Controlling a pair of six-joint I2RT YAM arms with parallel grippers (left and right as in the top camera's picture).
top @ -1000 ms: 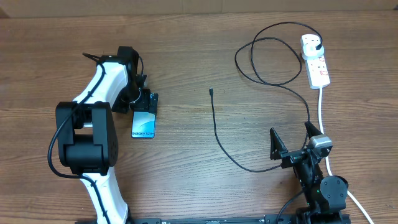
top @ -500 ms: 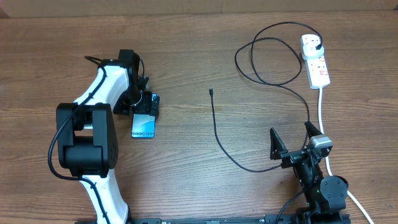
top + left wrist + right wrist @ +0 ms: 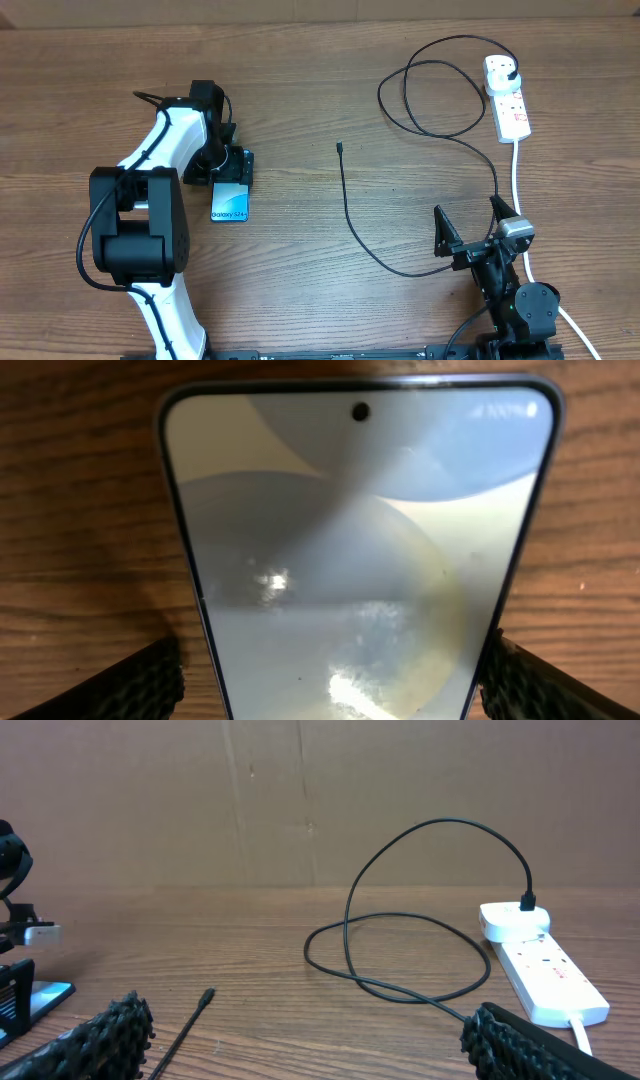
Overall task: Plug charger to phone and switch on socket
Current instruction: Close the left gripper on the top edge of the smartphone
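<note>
Left pincer [image 3: 335, 682] spread, ribbed black fingers [image 3: 140, 685] flanking the glossy, round-cornered phone [image 3: 360, 560]; right pincer [image 3: 468, 215] agape.

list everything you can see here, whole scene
table: one, brown wood, under everything
phone: one, dark edges, light blue-white screen, flat on the table's left half
charger: one, thin black cable, free tip mid-table, looping to a black plug in the socket
socket: one, white strip with red markings, far right
thick lead: one, white, running from the socket toward the near edge
wall: one, brown, behind the table
left gripper: one, black, fingers either side of the phone's top end, contact unclear
right gripper: one, black, open, empty, near right
</note>
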